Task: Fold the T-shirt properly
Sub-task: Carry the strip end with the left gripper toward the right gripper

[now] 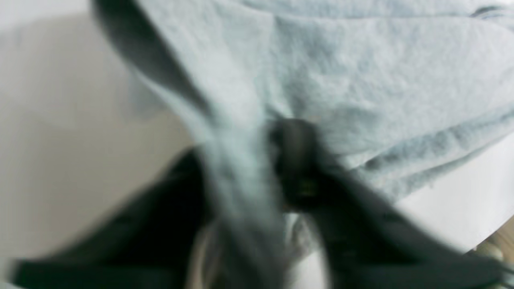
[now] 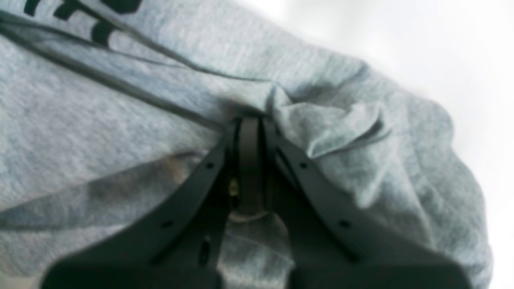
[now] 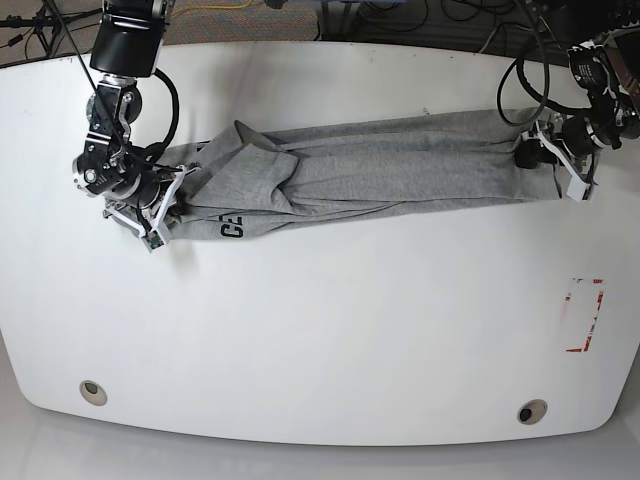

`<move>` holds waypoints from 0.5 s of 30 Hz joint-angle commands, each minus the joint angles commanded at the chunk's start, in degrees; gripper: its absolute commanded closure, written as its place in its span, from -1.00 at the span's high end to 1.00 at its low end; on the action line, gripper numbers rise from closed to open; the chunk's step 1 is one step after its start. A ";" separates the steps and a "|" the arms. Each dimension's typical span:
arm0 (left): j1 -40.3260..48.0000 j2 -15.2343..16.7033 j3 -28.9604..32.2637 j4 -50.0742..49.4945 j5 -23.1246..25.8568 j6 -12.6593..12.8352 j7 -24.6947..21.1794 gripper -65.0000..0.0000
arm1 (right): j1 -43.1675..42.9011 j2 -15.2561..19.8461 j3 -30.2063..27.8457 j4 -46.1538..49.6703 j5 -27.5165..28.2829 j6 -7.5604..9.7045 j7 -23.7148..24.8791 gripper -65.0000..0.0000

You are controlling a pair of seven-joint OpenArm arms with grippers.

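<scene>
The light grey T-shirt [image 3: 350,175] lies stretched in a long band across the white table [image 3: 330,320], with black lettering [image 3: 232,229] showing near its left end. My right gripper [image 3: 172,192] is shut on the shirt's left end; in the right wrist view the jaws [image 2: 249,124] pinch a bunched fold of the T-shirt [image 2: 120,132]. My left gripper [image 3: 535,152] is shut on the shirt's right end; in the left wrist view the blurred fingers [image 1: 297,160] clamp a strip of the T-shirt [image 1: 361,88].
A red-marked patch [image 3: 583,315] lies on the table at the right. Two round holes [image 3: 92,391] [image 3: 531,411] sit near the front edge. Cables lie beyond the table's far edge [image 3: 420,20].
</scene>
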 joint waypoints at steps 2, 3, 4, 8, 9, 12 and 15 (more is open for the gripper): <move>-0.09 0.00 -0.09 0.09 0.00 0.00 0.00 -0.83 | 0.00 0.00 0.00 0.00 0.00 0.00 0.00 -0.93; -0.18 0.00 -0.09 0.09 0.00 0.00 0.00 -0.84 | -0.09 0.00 0.00 0.00 0.00 0.00 0.00 -0.93; -0.26 0.00 -0.09 0.09 0.00 0.00 0.00 -0.85 | -0.09 0.00 0.00 0.00 0.00 0.00 0.00 -0.93; -0.88 -0.18 -0.09 4.40 0.00 0.00 0.00 -0.85 | -0.09 0.00 0.00 0.00 0.00 0.00 0.00 -0.93; -0.97 -0.18 -0.09 5.45 0.00 0.00 0.09 -0.85 | -0.09 0.00 0.00 0.00 0.00 0.00 0.00 -0.93; -0.97 -0.09 0.35 11.78 0.00 0.00 0.79 -0.85 | -0.09 0.00 0.00 0.00 0.00 0.00 0.00 -0.93; -1.05 0.00 2.11 17.76 -0.09 0.00 2.99 -0.85 | -0.09 0.00 0.00 0.00 0.00 0.00 0.00 -0.93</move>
